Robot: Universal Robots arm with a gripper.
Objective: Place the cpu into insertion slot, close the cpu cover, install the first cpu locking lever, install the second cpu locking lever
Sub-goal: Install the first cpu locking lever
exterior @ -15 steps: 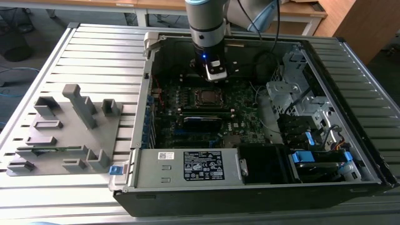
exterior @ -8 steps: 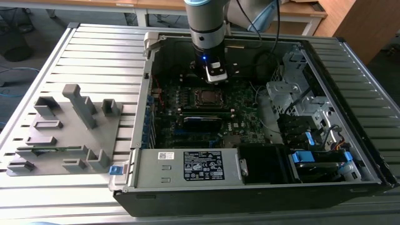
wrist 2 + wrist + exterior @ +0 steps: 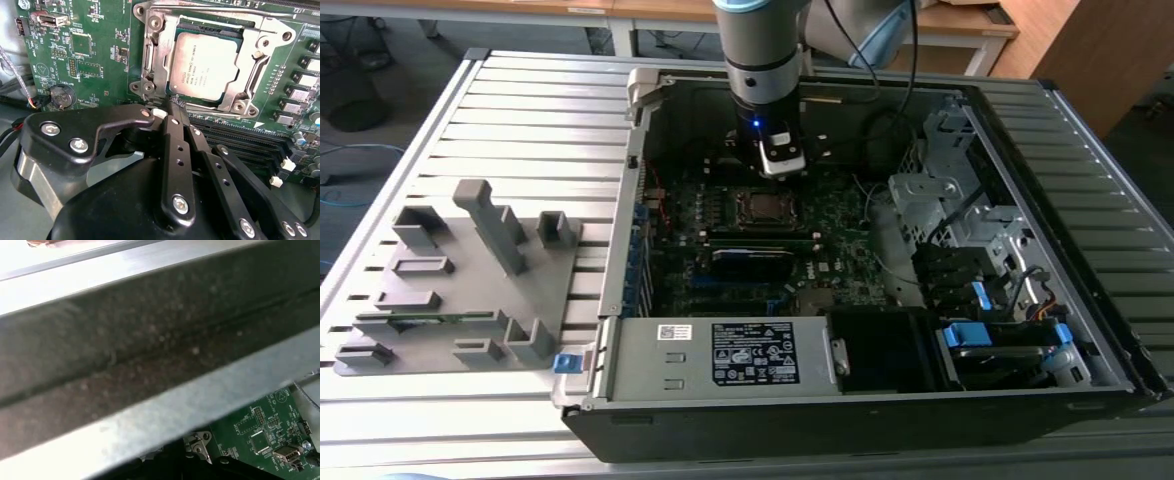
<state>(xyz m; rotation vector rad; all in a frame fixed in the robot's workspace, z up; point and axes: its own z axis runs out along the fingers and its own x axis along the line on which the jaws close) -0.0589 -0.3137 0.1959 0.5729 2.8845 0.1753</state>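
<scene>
The claw (image 3: 172, 117) hangs inside the open case (image 3: 1067, 130), its fingers (image 3: 175, 165) pressed together with nothing between them, tips just short of the slot's (image 3: 212, 62) near edge; closed this way they make one narrow point, which looks suited to pushing a lever rather than grasping. The cpu (image 3: 205, 67) already lies flat in the slot, just beyond the fingertips; the cover (image 3: 250, 75) appears folded down around it, its window framing the chip's metal top. A thin lever (image 3: 148, 65) runs along one side of the cover, close ahead of the tips; whether it is latched cannot be told. The motherboard (image 3: 90, 50) spreads around the slot; the case stands on the slatted worktop (image 3: 534, 120).
</scene>
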